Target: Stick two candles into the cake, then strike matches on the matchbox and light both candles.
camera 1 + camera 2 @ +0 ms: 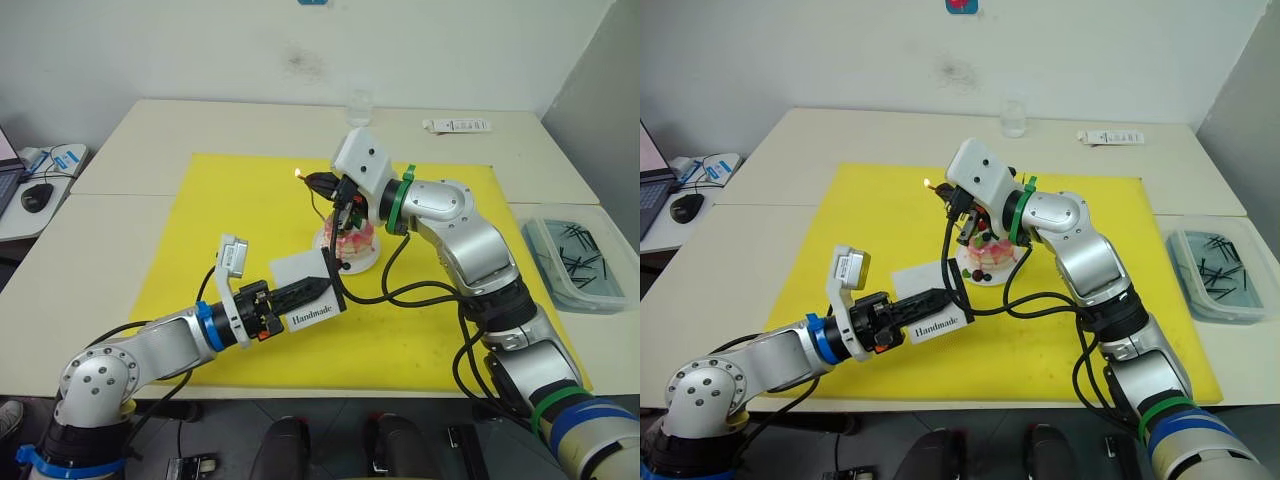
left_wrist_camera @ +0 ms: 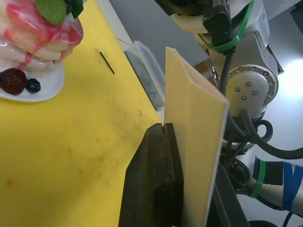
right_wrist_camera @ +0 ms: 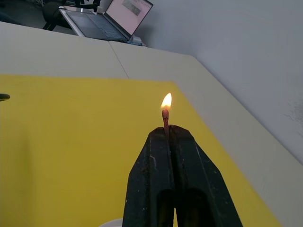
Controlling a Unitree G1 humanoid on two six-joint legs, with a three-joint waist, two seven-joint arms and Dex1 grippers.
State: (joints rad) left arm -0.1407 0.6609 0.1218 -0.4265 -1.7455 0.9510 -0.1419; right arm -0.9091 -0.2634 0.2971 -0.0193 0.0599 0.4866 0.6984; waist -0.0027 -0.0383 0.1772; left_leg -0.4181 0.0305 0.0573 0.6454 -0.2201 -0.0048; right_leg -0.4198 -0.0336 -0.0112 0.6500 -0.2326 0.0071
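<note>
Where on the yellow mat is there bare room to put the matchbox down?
Free: the yellow mat's left side and its front strip. Crowded: the centre, where the pink-and-white cake sits under the right gripper holding a lit match.

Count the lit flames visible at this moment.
1: a single flame on the match pinched in the right claw, held above the yellow mat beside the cake. Any candle flame behind the arm would be hidden.

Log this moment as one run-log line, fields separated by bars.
right gripper: shut on lit match, above cake | left gripper: shut on matchbox, held off mat | candles: cannot tell
</note>
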